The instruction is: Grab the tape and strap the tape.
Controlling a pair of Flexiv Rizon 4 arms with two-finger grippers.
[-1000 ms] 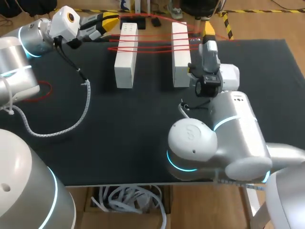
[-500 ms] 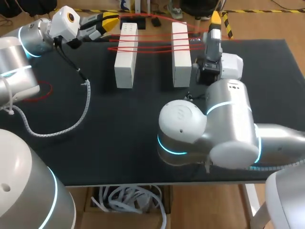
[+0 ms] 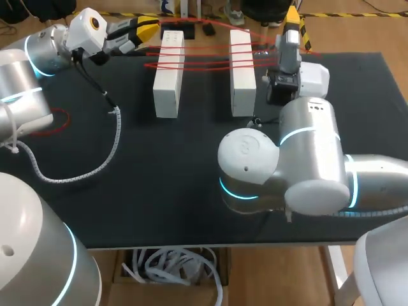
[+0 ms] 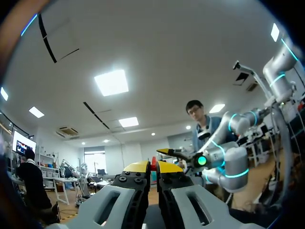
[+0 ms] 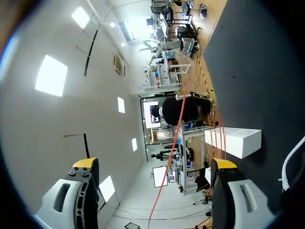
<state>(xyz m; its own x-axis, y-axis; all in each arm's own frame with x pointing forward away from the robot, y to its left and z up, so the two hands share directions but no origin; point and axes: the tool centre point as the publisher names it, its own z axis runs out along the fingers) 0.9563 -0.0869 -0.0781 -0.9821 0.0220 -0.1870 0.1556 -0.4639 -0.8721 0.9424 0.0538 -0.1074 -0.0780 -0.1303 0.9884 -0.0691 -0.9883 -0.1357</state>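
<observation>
We see a black table. In the upper middle of the frame two white blocks stand on it, side by side but apart: the left block and the right block. A red loop lies at the left edge.

The surface looks matt black, like cloth. Between the two arms' fingers, the white blocks look smooth and matt, and the thin red tape across them looks slick. The right arm's shell is glossy silver-white.

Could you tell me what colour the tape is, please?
The tape is red, clearest in the head view.
</observation>
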